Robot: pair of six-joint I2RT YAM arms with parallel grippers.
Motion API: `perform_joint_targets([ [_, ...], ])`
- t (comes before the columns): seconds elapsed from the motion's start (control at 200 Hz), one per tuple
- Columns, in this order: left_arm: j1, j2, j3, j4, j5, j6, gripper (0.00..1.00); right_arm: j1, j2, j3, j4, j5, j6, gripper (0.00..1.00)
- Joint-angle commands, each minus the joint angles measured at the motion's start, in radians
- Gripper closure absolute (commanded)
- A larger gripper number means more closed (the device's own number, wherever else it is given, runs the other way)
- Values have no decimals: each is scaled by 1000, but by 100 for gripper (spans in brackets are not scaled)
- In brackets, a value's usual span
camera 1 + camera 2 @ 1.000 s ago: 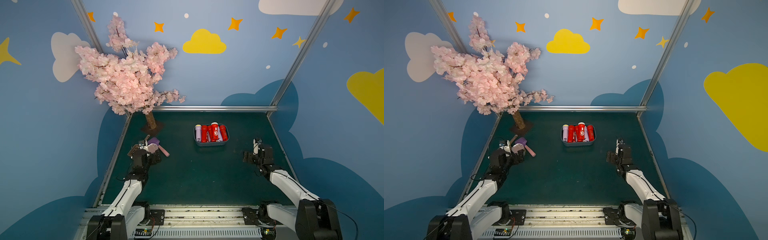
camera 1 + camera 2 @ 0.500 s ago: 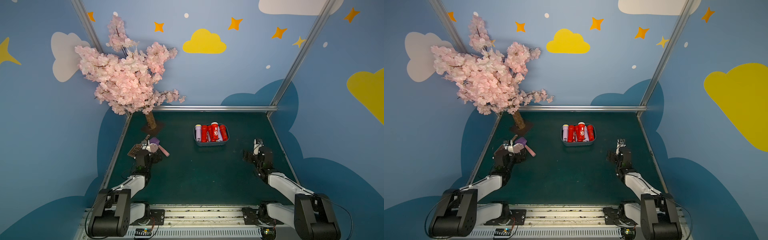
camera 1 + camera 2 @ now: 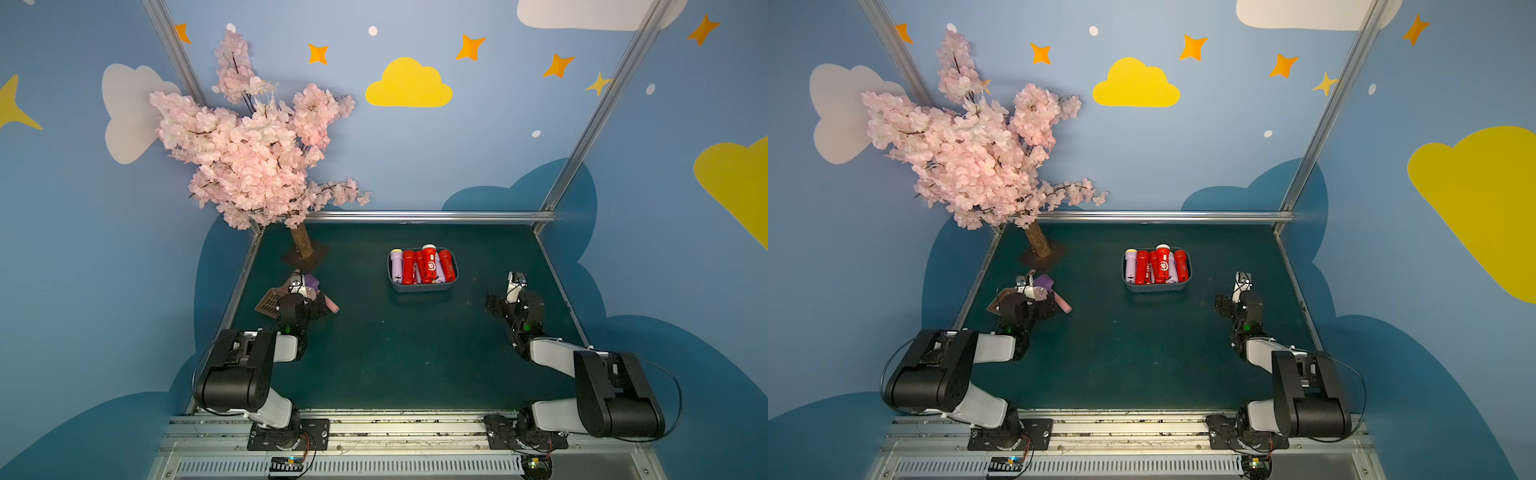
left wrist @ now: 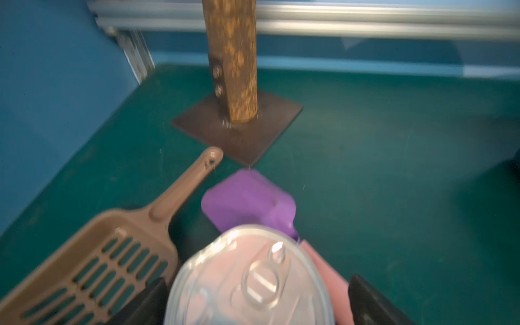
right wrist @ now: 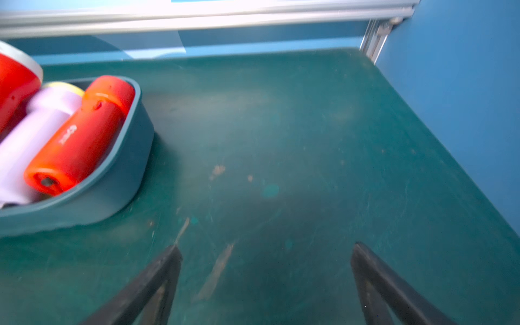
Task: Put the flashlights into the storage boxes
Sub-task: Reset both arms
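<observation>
Several small plastic flashlights (image 3: 423, 266), red ones and lavender ones, lie packed in the shallow slate-blue plastic storage tub (image 3: 422, 288) in both top views. The tub is well ahead of the right hand (image 3: 515, 297) and off to its inner side. One red flashlight rides on top of the rest, and I see none loose on the green bench (image 3: 395, 353). The left hand (image 3: 301, 301) hangs over a small clutter far from the tub. The filling looks done to me, so the step in hand is a tidy pull-back.

From the left wrist, that hand's black fingers (image 4: 365, 301) stand wide apart with a clear jar with a pull-tab lid (image 4: 250, 281) between them. I would say it is not gripped. A brown slotted plastic scoop (image 4: 92, 267), a purple paddle (image 4: 247, 202) and a thin pink stick (image 4: 323, 267) lie close around it. Lift straight up before drawing back, or the jar may get dragged.

From the right wrist, the fingers (image 5: 157, 281) are spread over bare bench, holding nothing. The tub sits ahead, apart from them. Stay clear of its wall, since a nudge could roll the top flashlight out.
</observation>
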Motion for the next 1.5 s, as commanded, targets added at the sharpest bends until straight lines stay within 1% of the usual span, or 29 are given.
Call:
perform_joint_targets([
  [0.0,-1,5,11,29,-7,11,1,-5,97,-25,185,-5,-16,6],
  [0.035,0,6,11,29,-5,11,1,-3,135,-19,235,-18,-30,6],
  [0.06,0,5,13,28,-5,10,1,-4,144,-11,235,-29,-38,6],
  [0.135,1,2,17,15,-4,8,1,-8,97,28,75,-36,-28,5],
  [0.19,1,-1,19,4,-4,5,1,-8,129,3,182,-39,-29,4],
  [0.215,1,-3,20,-1,-4,5,1,-8,135,-2,198,-39,-32,4],
  [0.29,3,-3,21,-2,-3,3,1,-7,100,21,95,-37,-29,4],
  [0.38,4,-3,20,-3,-2,5,1,-6,125,1,177,-35,-31,4],
  [0.461,2,-4,21,-5,-2,5,1,-6,103,18,106,-36,-28,4],
  [0.531,2,-7,22,-11,-4,5,1,-5,120,6,158,-35,-32,4],
  [0.616,2,-5,23,-11,-4,5,1,-7,107,17,112,-38,-29,4],
  [0.681,2,-6,22,-9,-4,5,1,-7,117,10,145,-37,-30,4],
  [0.756,1,-6,22,-9,-4,5,1,-7,109,16,118,-39,-29,4],
  [1.497,2,-6,21,-9,-4,5,1,-11,114,17,123,-47,-27,4],
])
